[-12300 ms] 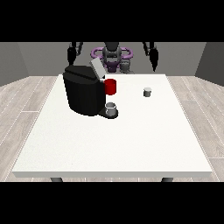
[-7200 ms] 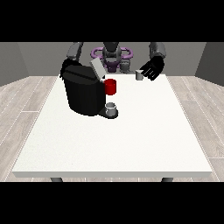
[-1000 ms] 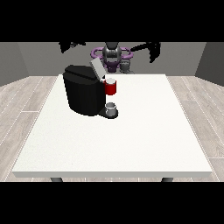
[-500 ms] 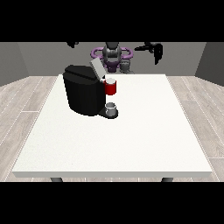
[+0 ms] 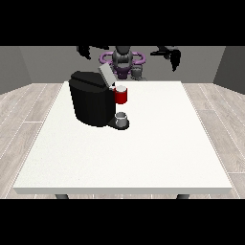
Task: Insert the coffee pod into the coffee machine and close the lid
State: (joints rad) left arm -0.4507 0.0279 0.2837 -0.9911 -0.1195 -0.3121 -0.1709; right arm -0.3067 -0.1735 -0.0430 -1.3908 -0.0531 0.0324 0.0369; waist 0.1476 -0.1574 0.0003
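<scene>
"Fingers first: were yours open, or closed on something?"

"I could not tell, for either hand. Both were raised along the top of the frame, well above the table (image 5: 143,153). I had the hand at the view's right (image 5: 168,51) in the upper right and the hand at the view's left (image 5: 84,50) in the upper left. Neither touched anything I could make out."

"And the coffee pod?"

"It was nowhere on the white top. A pale cap sat on the red holder (image 5: 121,96) at the front of the coffee machine (image 5: 91,100), left of centre (possibly the coffee pod, seated; I could not be sure). The lid (image 5: 105,75) stood tilted up, I judged because closing was not yet done. A grey cup (image 5: 122,117) waited under the holder."

"What differed from earlier?"

"Some twelve seconds before, the coffee pod stood on the table, right of the machine, and later the hand at the view's right reached beside it. Half a second before, my arms were already up, and the lid was just as open."
</scene>
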